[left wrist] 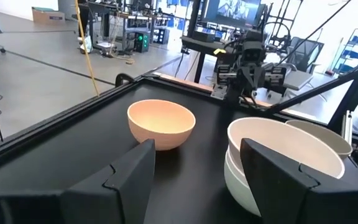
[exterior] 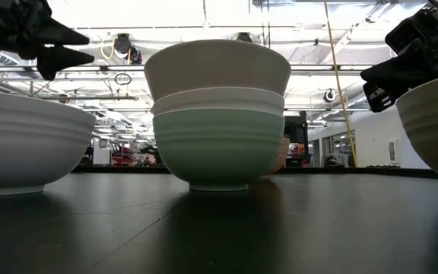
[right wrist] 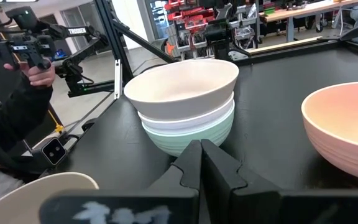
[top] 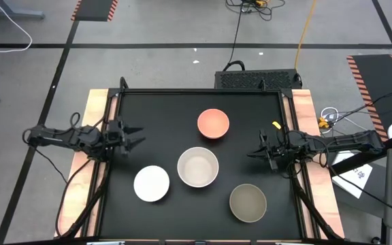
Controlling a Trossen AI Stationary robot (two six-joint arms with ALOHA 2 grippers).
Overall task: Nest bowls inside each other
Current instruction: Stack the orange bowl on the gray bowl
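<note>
Three bowls sit nested mid-table: beige-grey bowl (top: 197, 167) in a white one, in the mint-green bowl (exterior: 217, 144); coral-pink bowl (top: 213, 123), white bowl (top: 151, 183) and olive-tan bowl (top: 248, 202) stand apart; left gripper (top: 136, 136) hovers, fingers spread, empty; right gripper (top: 254, 151) pinched closed, empty.
</note>
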